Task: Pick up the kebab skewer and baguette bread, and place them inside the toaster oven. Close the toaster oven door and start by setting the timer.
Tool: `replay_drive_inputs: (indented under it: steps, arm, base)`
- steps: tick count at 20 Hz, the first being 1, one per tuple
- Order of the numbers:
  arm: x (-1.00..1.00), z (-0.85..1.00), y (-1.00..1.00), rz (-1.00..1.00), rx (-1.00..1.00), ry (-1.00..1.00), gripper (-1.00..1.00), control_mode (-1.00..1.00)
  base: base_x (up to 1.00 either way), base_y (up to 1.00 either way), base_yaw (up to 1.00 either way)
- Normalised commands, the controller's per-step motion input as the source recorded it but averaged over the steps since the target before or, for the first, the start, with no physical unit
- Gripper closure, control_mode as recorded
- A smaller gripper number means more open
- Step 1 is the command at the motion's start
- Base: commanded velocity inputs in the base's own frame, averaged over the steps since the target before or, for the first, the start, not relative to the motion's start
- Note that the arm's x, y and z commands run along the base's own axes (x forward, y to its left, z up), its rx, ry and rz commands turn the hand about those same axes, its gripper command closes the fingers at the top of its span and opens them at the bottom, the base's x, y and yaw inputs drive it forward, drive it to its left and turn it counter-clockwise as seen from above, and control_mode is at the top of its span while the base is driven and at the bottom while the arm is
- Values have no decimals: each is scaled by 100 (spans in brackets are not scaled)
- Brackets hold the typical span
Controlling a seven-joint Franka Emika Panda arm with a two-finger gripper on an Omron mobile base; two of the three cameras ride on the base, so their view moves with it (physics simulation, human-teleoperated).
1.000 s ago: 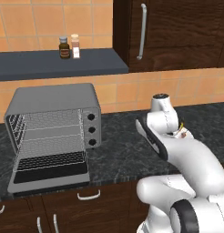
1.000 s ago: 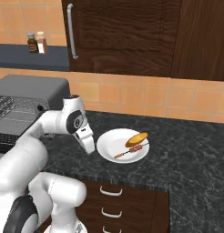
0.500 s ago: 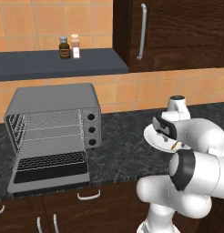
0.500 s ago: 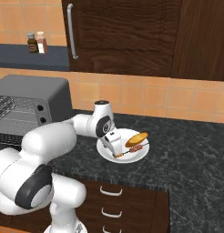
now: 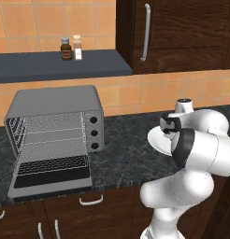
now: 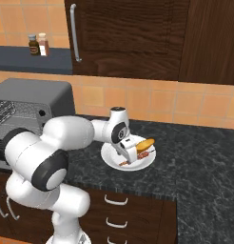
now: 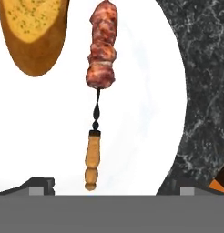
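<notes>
The kebab skewer lies on a white plate, its reddish-brown meat toward the top of the hand view and its wooden handle toward the bottom. The golden baguette bread rests beside it on the same plate. My gripper hovers low over the plate, open, with one fingertip on each side of the skewer's handle and touching nothing. The baguette bread and the gripper also show from the right. The grey toaster oven stands at the left, its door folded down flat.
Three black knobs sit on the oven's right panel. Two spice jars stand on the dark shelf above. The plate lies on the black stone counter, to the right of the oven. Dark cabinets hang overhead.
The arm has swung right from the space between oven and plate and come down over the plate. The hand now sits low above the skewer. Food and oven have not moved.
</notes>
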Motion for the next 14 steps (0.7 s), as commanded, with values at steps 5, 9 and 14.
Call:
replay_drive_inputs:
  steps: [5,9,14]
  arm:
    - [15,-28,0,0,0,1,-100,-100]
    - [21,-32,0,0,0,2,-100,-100]
    - [30,-24,0,0,0,1,-100,-100]
  base:
    - [0,0,0]
    - [0,0,0]
    - [0,0,0]
